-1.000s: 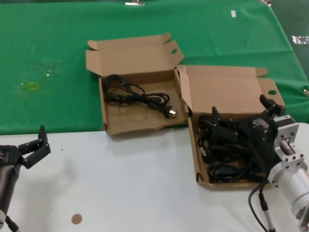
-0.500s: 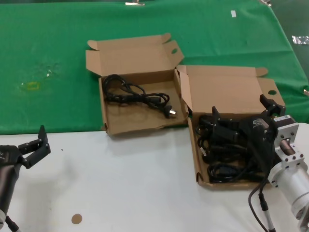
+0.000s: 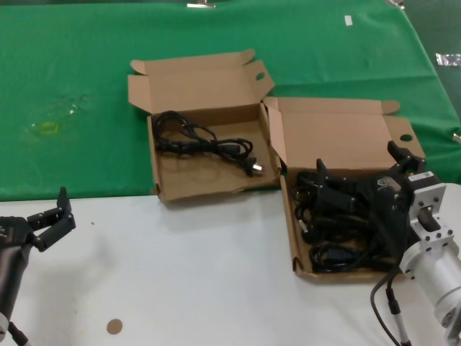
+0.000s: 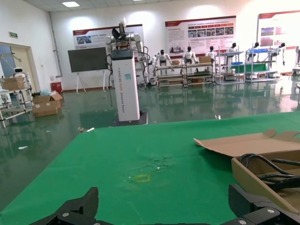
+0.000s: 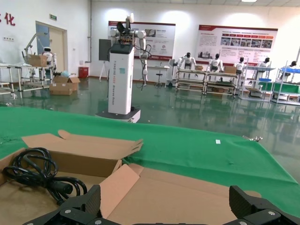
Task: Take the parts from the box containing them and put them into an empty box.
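A: Start left of the full box. What's over there?

B: The left gripper (image 3: 52,218) is parked above the white table (image 3: 194,274), well left of the full box (image 3: 338,187), fingers spread, holding nothing. Nearer, touching that box's left wall, sits the other box (image 3: 205,155), no longer quite empty: one cable (image 3: 205,142) already lies coiled in it.

A: And the full box itself?

B: A tangle of black cables (image 3: 331,249) fills its tray. The right gripper (image 3: 360,169) hangs over them, jaws wide, nothing grasped; the right wrist view shows both fingers (image 5: 79,206) apart above the lid.

A: So how should the pick go?

B: I'd judge it should come straight down on a single strand or a plug at the top of the pile, not the knot. These cords loop through each other, so a deep bite could drag several out. Close firmly, lift slowly, clear the shared wall, then carry left.
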Tool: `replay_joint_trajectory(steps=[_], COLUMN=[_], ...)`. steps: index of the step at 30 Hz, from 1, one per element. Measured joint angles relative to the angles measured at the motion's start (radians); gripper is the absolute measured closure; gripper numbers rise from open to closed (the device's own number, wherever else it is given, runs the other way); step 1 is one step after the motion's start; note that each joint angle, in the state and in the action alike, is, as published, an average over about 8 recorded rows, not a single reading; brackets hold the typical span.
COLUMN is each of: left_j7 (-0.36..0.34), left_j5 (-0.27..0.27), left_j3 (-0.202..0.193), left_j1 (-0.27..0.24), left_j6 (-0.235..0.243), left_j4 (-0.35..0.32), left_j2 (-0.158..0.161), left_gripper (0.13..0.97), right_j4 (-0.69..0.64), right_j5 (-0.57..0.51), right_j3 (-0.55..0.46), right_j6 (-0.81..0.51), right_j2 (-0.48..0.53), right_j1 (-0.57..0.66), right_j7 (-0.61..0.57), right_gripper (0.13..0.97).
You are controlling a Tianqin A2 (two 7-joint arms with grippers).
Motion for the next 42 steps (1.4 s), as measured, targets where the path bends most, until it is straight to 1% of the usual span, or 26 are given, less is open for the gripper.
replay_joint_trajectory(steps=[42], left_j7=[0.0], left_j5=[0.0], left_j3=[0.0], left_j1=[0.0], left_j6=[0.0], left_j4=[0.0], left_j2=[0.0], left_gripper=[0.132], right_j4=[0.0], right_j5=[0.0], right_j3=[0.0], right_j6=[0.0], right_j2=[0.0], right_j1=[0.0], right_j7=[0.0], right_gripper=[0.129])
